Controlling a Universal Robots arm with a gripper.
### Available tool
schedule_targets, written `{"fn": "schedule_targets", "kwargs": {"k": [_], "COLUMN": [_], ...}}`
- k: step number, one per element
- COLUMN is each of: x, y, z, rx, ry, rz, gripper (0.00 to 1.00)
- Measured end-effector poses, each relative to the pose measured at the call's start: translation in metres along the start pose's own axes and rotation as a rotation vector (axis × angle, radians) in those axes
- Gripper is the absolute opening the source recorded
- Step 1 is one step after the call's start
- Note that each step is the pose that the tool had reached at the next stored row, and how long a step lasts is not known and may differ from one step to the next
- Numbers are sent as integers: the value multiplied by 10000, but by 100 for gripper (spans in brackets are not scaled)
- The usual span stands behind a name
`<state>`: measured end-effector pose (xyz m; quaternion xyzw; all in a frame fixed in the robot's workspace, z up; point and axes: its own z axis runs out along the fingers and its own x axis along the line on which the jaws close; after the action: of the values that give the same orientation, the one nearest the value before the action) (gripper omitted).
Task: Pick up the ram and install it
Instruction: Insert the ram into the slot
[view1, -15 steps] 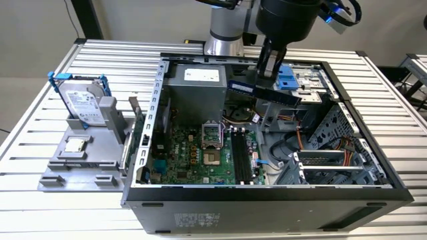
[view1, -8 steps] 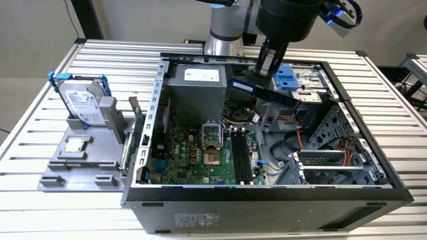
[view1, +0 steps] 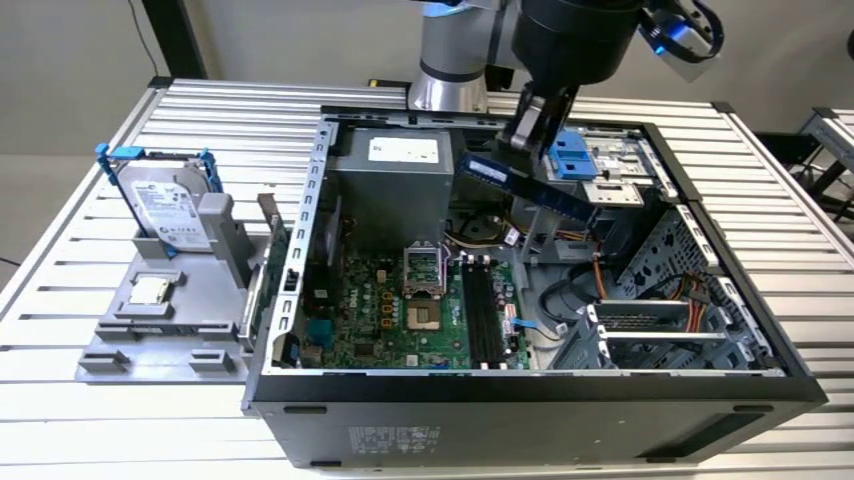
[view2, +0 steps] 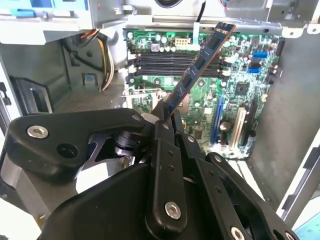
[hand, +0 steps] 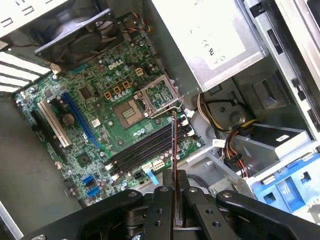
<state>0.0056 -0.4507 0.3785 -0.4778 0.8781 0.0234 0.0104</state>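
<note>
The gripper (view1: 523, 135) is clamped on the ram (view1: 529, 187), its fingers (view2: 164, 131) pinching the stick near its middle; both ends of the board jut out free. In the exterior view the ram hangs tilted in the air above the open computer case (view1: 534, 395), just beside the power supply (view1: 387, 178) on the exterior view's right, and well clear of the motherboard (view1: 387, 320) below.

In the second wrist view the ram (view2: 201, 61) shows its dark blue-green face with black chips, slanting away from the gripper (view2: 163, 120) over the black memory slots (view2: 172, 61); it is apart from them.

In the first wrist view the ram (hand: 173, 142) is seen edge-on as a thin line rising from the gripper (hand: 174, 187); it crosses the memory slots (hand: 142, 149) near the processor socket (hand: 156, 95), though how high above them it hangs is hard to judge from here.

Outside the case, on the exterior view's left, a hard drive (view1: 167, 205) in a blue bracket stands in a grey fixture (view1: 160, 335); what looks like a small square processor chip (view1: 150, 290) lies on that fixture; all rest on a slatted metal table (view1: 80, 420).
</note>
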Motion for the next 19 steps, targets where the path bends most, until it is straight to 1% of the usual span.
{"fn": "schedule_targets", "kwargs": {"k": [19], "x": [0], "y": [0], "z": [0], "rx": [124], "ry": [-94], "rz": [3042], "gripper": [0]}}
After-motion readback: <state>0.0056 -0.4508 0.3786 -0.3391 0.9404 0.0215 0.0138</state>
